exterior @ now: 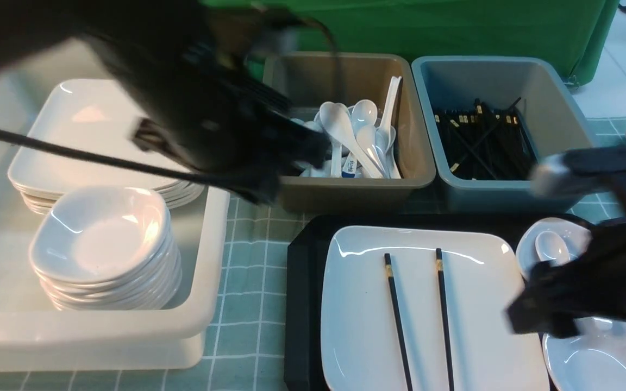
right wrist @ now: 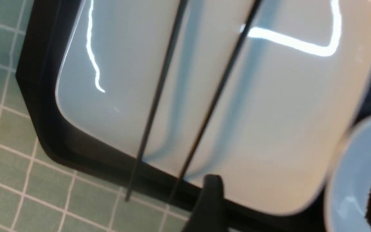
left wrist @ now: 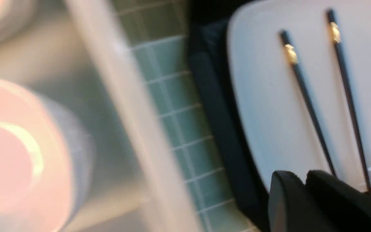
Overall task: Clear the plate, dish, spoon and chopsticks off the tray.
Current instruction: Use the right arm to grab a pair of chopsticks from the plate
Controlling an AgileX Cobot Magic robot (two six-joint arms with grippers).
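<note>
In the front view's lower middle, the black tray holds the square plate. The two chopsticks lie on it side by side, not touching. At the right a small dish holds the spoon, and a second dish sits in the lower right corner. Across the top, a beige bin holds white spoons and a blue-grey bin holds black sticks, while the white tub at left holds a plate stack and a bowl stack. The left gripper is pressed closed on nothing, and the right gripper stands wide apart.
</note>
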